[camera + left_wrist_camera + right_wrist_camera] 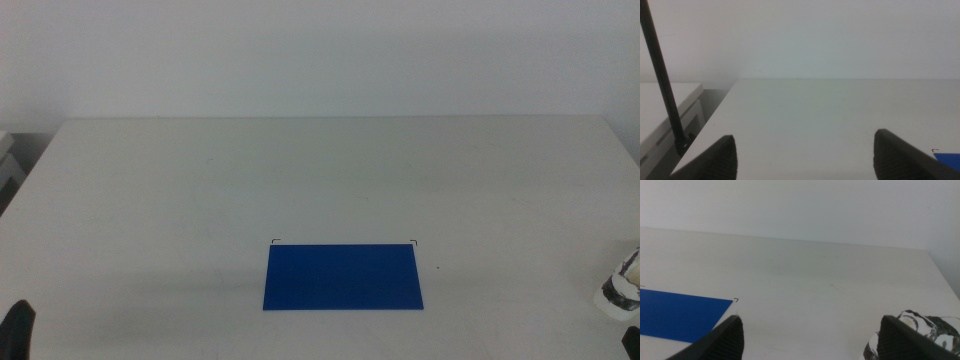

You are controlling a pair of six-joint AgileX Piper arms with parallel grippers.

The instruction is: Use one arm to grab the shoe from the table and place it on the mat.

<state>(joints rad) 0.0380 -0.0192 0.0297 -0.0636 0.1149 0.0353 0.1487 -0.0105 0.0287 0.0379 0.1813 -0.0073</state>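
The blue mat lies flat on the white table, near the front middle. The shoe, white with shiny silver-black panels, sits at the table's front right and is cut off by the picture edge. My right gripper is open and empty, low at the front right. The shoe lies just beyond its one jaw, and the mat lies off to the other side. My left gripper waits open and empty at the front left. Only its tip shows in the middle view.
A black pole crosses the left wrist view beside the table's left edge, with a white cabinet below it. Small black corner marks frame the mat's far edge. A white wall stands behind the table.
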